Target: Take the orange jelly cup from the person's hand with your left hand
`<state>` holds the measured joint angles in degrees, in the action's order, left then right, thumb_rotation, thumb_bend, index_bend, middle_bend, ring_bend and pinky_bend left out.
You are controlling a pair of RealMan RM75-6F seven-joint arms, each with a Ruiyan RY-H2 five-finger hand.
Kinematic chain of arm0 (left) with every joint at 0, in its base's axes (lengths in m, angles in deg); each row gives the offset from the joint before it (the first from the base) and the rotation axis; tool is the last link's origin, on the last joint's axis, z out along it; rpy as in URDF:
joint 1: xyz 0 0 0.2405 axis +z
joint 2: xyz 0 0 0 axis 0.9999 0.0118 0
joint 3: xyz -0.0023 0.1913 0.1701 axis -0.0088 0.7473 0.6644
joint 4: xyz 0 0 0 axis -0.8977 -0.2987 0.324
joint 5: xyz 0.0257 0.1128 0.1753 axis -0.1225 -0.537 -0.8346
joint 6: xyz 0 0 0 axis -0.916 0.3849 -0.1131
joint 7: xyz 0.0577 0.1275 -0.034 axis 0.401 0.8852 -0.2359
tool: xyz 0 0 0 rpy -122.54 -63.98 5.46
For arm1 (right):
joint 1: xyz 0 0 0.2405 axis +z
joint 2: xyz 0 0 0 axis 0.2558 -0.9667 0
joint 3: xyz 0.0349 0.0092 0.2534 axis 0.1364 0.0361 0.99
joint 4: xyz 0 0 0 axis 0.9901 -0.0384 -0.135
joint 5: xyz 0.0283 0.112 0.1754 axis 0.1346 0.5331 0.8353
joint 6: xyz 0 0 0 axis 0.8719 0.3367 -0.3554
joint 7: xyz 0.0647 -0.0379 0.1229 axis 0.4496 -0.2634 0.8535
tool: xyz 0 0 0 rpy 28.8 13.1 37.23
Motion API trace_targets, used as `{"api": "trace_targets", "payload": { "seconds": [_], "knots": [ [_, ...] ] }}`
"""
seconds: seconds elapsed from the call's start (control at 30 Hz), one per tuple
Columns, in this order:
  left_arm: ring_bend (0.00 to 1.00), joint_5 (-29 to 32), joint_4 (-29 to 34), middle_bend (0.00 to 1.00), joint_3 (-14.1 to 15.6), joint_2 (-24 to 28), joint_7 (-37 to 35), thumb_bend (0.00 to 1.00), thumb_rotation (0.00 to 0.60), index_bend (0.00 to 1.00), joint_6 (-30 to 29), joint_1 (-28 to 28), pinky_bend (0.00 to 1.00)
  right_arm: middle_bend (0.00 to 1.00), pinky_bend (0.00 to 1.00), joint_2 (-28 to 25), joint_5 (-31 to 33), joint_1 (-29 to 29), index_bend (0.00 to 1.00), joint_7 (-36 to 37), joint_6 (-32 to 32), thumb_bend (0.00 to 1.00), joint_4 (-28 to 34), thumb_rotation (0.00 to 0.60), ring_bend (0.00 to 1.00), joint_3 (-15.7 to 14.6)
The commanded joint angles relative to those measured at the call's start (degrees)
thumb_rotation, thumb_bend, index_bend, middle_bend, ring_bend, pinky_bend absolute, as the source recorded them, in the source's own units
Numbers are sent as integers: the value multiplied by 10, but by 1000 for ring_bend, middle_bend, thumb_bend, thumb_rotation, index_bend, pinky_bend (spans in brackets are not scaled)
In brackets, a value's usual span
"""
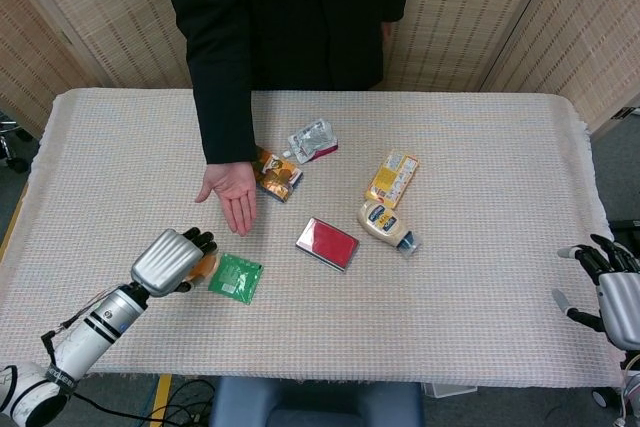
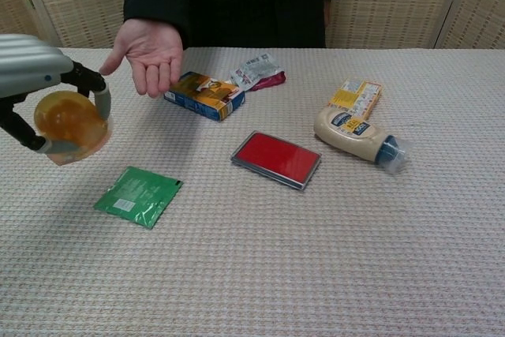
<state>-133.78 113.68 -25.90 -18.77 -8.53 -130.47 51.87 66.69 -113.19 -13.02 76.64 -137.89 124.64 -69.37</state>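
The orange jelly cup (image 2: pixel 71 121), translucent and domed, sits tilted in the left hand (image 2: pixel 35 76), gripped between its dark fingers, apart from the person's hand (image 2: pixel 147 51).

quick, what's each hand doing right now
Left hand: holding the orange jelly cup, clear of the person's hand.
Right hand: open, fingers apart, holding nothing, at the table's right edge.
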Motion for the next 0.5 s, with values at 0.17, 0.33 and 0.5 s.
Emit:
{"api": "trace_targets", "payload": {
  "seconds": [0.17, 0.33, 0.5],
  "knots": [
    [614, 52, -75, 640, 7, -48, 23, 327, 600, 610, 49, 1, 931, 312, 197, -1, 1, -3, 298, 2, -3, 259, -1, 600, 170, -1],
    [604, 93, -122, 628, 0, -74, 38, 327, 600, 602, 73, -1, 923, 312, 197, -1, -2, -2, 298, 2, -3, 259, 0, 600, 170, -2],
    [385, 136, -138, 364, -6, -81, 52, 322, 600, 413, 88, -1, 770, 312, 197, -2, -2, -3, 298, 0, -5, 259, 1, 600, 170, -1]
  ]
}}
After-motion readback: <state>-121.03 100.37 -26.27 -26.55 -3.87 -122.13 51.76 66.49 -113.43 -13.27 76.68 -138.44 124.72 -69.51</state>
